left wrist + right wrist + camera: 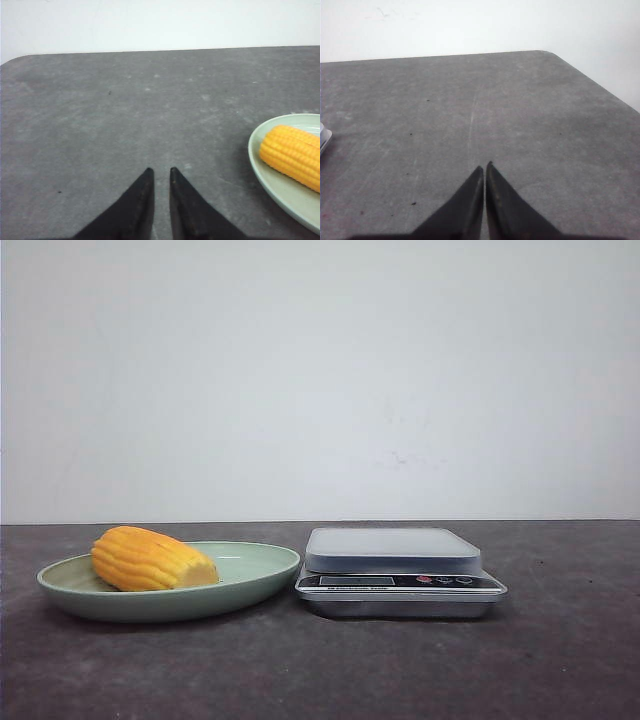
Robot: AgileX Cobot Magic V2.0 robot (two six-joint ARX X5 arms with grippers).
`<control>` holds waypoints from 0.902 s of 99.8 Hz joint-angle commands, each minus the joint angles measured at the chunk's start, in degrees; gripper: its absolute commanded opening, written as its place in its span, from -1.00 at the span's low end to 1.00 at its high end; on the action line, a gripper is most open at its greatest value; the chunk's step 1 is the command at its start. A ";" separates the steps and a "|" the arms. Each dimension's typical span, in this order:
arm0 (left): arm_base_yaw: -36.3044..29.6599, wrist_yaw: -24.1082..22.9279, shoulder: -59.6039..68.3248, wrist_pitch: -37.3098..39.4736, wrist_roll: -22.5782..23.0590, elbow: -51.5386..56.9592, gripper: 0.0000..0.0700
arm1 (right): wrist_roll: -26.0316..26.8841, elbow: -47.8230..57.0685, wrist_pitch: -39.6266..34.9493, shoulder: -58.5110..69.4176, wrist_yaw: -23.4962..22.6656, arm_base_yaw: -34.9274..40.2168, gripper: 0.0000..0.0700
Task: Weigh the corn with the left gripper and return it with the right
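The corn (150,560), a stubby yellow-orange cob piece, lies on its side in a pale green plate (262,582) on the left of the table. It also shows in the left wrist view (292,156), on the plate's rim side (270,176). My left gripper (160,171) is over bare table beside the plate, well apart from the corn. Its jaws stand a narrow gap apart and hold nothing. My right gripper (484,166) is over bare table with its jaws closed together and empty. Neither gripper shows in the front view.
A silver kitchen scale (395,552) with a grey weighing top stands just right of the plate. Its corner shows in the right wrist view (324,137). The dark grey table (560,660) ends at a white wall behind.
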 commanded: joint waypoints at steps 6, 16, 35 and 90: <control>-0.20 0.04 -0.07 -0.24 -0.22 -1.01 -0.96 | 0.22 -0.11 -0.07 -0.09 0.00 0.09 -1.00; -0.20 0.04 -0.07 -0.24 -0.22 -1.01 -0.96 | 0.22 -0.11 -0.07 -0.09 0.00 0.09 -1.00; -0.55 0.04 -0.07 -0.24 -0.22 -1.01 -0.96 | 0.22 -0.11 -0.07 -0.09 0.00 0.09 -1.00; -0.79 0.04 -0.07 -0.24 -0.22 -1.03 -0.96 | 0.22 -0.11 0.00 -0.09 0.00 0.09 -1.00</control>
